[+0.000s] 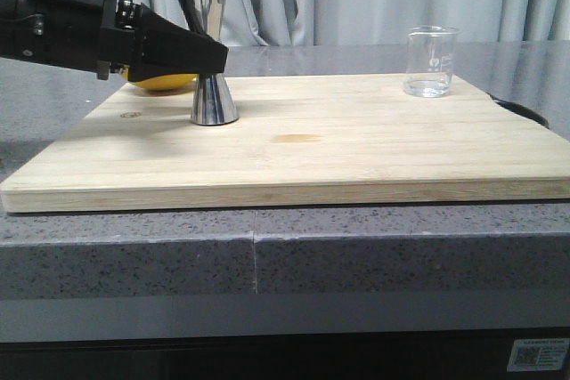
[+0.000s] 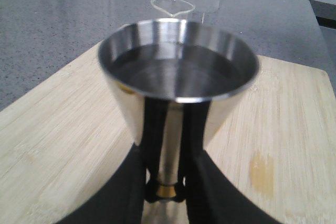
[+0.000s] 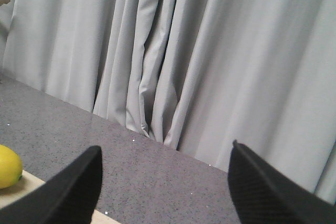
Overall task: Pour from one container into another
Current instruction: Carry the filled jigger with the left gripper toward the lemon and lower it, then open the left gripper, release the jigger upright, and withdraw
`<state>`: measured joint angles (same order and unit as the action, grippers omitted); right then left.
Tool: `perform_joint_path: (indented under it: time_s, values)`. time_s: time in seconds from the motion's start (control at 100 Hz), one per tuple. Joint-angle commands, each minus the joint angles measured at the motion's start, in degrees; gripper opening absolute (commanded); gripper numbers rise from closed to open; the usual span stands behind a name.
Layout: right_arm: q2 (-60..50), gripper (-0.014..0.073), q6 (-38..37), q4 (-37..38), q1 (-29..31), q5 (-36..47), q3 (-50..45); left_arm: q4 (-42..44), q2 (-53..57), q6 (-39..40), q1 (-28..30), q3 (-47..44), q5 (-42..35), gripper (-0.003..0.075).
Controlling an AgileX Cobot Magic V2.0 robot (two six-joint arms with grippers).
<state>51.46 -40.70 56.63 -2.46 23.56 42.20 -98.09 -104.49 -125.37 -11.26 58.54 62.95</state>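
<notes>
**Jigger filled, beaker set down**

The jigger (image 1: 207, 51) stands on the board (image 1: 356, 149) with the left gripper (image 1: 209, 58) closed around its waist; liquid shows in its upper cup. The beaker (image 1: 431, 61) sits well apart at the far right corner, seemingly near empty. The right gripper (image 3: 165, 182) is spread wide, holding nothing. Pouring looks done.

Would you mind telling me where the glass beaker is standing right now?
In the front view, the glass beaker stands upright near the far right corner of the wooden board, well apart from the steel jigger on the left.
</notes>
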Motion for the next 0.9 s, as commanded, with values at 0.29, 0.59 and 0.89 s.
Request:
perform_joint_path:
  time_s: [0.29,0.59,0.89]
  values:
    - [-0.6,0.0459,-0.1,-1.0,0.2,2.5,1.2,-2.3,2.2,0.3,0.1,1.5,3.5,0.0164]
    - [-0.6,0.0459,-0.1,-1.0,0.2,2.5,1.2,-2.1,2.2,0.3,0.1,1.5,3.5,0.0184]
    - [-0.6,0.0459,-0.1,-1.0,0.2,2.5,1.2,-2.1,2.2,0.7,0.1,1.5,3.5,0.0419]
